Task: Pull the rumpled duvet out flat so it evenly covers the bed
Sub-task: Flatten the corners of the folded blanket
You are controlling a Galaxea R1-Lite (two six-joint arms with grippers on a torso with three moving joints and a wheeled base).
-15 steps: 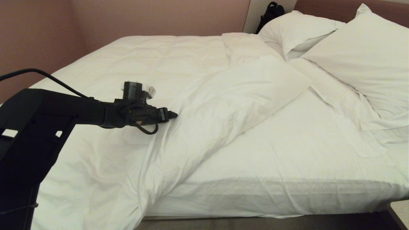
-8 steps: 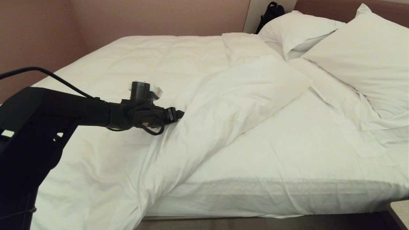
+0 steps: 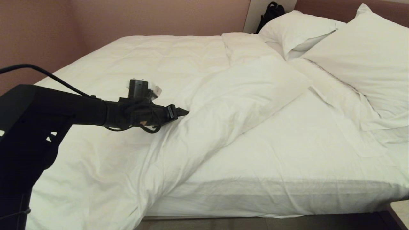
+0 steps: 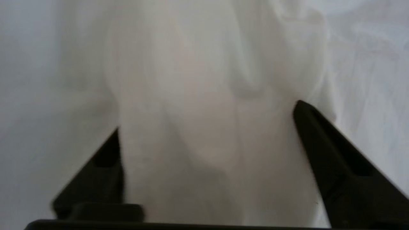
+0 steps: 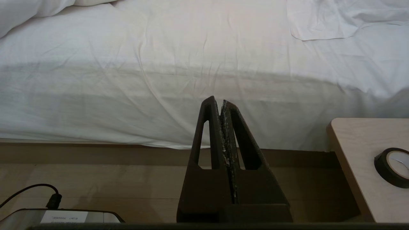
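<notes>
1. Left gripper (image 3: 183, 111): fingers (image 4: 335, 153) are standing spread wide, released, with a raised fold of white cloth lying between them and no grip closed on it. The tips are pointing right, at the near-left flank of the folded-back ridge.
2. Left arm (image 3: 64, 111): black, reaching in from the left edge of the scene, level over the bedding; a black cable (image 3: 48, 75) is trailing behind it.
3. Right gripper (image 5: 222, 105): fingers are pressing together, clenched on nothing, parked low beside the bed's near side, pointing at the mattress edge.
4. The duvet (image 3: 153, 67): puffy, white, wrinkled, covering the left and far part of the bed. Its right edge is lying folded back in a thick diagonal ridge running from the far middle down to the near left, where it is spilling over the near side.
5. Sheet (image 3: 287, 153): thin, white, lying exposed on the right near part of the mattress.
6. Pillows (image 3: 361, 54): two, plump, white, resting at the far right end.
7. The bed (image 3: 271, 222): low, with a dark base strip showing under the near mattress edge.
8. Wall (image 3: 127, 19): pinkish-brown, running behind the far side and on the left.
9. Black bag (image 3: 270, 12): standing in the far corner behind the pillows.
10. Floor (image 5: 111, 182): light wood, with a grey device (image 5: 64, 217) and plugged cable lying on it.
11. Side table (image 5: 358, 153): pale wood, near right, with a roll of black tape (image 5: 394, 166) on it.
</notes>
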